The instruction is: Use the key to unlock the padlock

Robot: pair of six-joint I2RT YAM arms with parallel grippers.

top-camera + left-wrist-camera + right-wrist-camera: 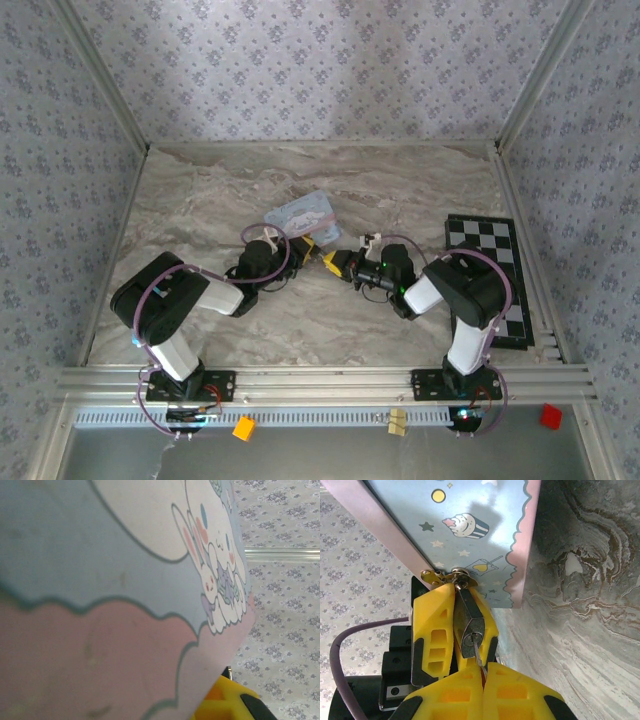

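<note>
The padlock point(470, 622) is a small dark block hanging from the brass hasp point(442, 575) of a pale blue cartoon tin point(470, 525). My left gripper point(303, 247) is shut on the padlock, its yellow fingers point(436, 630) pressed to both sides of the body. My right gripper point(483, 667) is shut on the key point(478, 654), whose thin silver blade sits in the keyhole on the lock's lower face. In the top view the right gripper point(334, 263) meets the left one beside the tin point(305, 213). The left wrist view looks close onto the tin's printed side point(125, 580), with one yellow finger point(225, 702) at the bottom.
A black-and-white chessboard point(490, 270) lies along the right edge of the marble table point(200, 200). Patterned walls close in the back and sides. Small orange point(244, 428) and red point(550, 415) blocks sit by the front rail.
</note>
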